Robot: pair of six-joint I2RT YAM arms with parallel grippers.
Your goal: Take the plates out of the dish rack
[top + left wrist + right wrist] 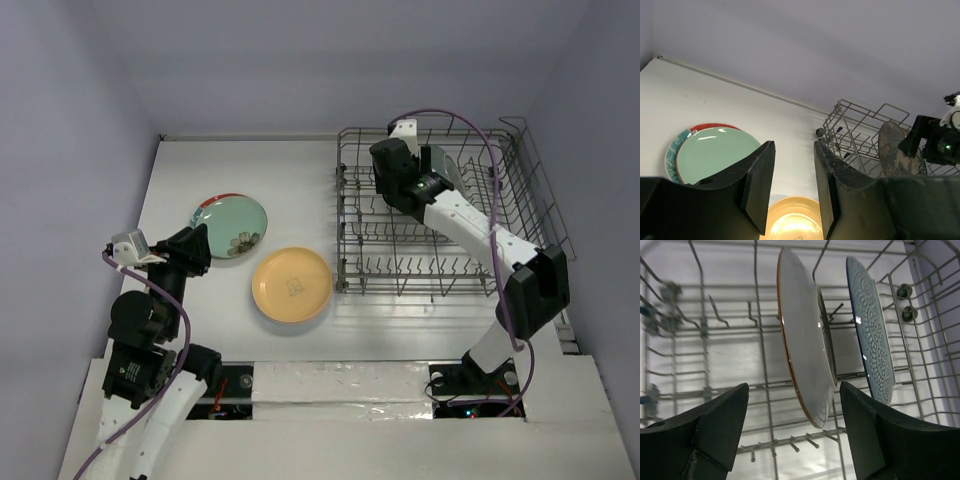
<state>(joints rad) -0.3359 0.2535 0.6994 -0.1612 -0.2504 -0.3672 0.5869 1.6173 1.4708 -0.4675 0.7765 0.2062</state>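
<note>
The dish rack at the right of the desk holds two plates, both upright on edge between the tines: a pale plate with a brownish rim and, just beside it, a blue-grey embossed plate. The right claw is down inside the rack, spread wide to either side of the pale plate's lower edge without touching it.

Out on the desk lie three more: a mint green plate stacked on a red-and-teal plate, and a yellow-orange plate alone, near the rack. The left claw hovers near these, narrowly parted and holding nothing.
</note>
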